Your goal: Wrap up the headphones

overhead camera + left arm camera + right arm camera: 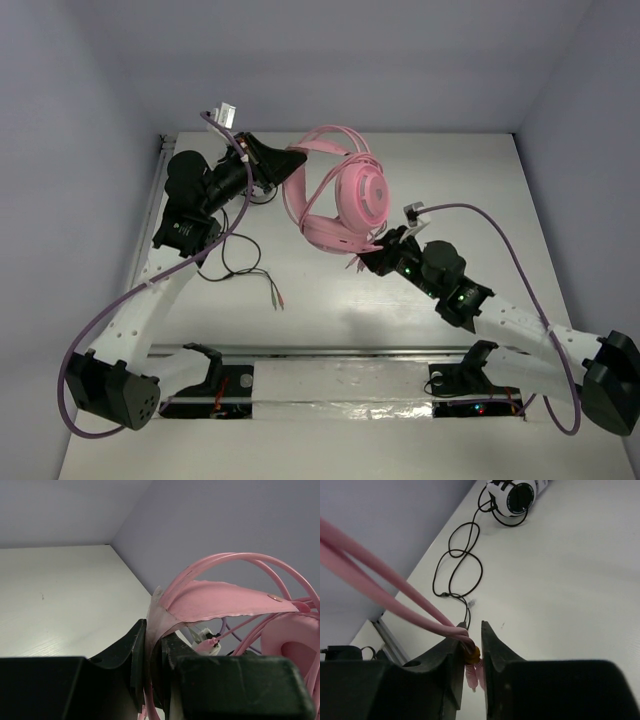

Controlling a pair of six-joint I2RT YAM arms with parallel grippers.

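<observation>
Wrapping needs tension: left gripper [155,652] clamps headphones [330,232] by headband [225,600], right gripper [470,635] pinches cable [410,597] end; loop it round earcups [362,195] taut, no slack.

- Top cam: high above the headphones [350,200], looking down from well off.
- Left wrist cam: jammed right against the headphones, facing the wall [225,520].
- Right wrist cam: close on their cable [395,592]; all three share them.

Even soft overhead light, faint shadows; wrist cams' near foreground blurry.
</observation>
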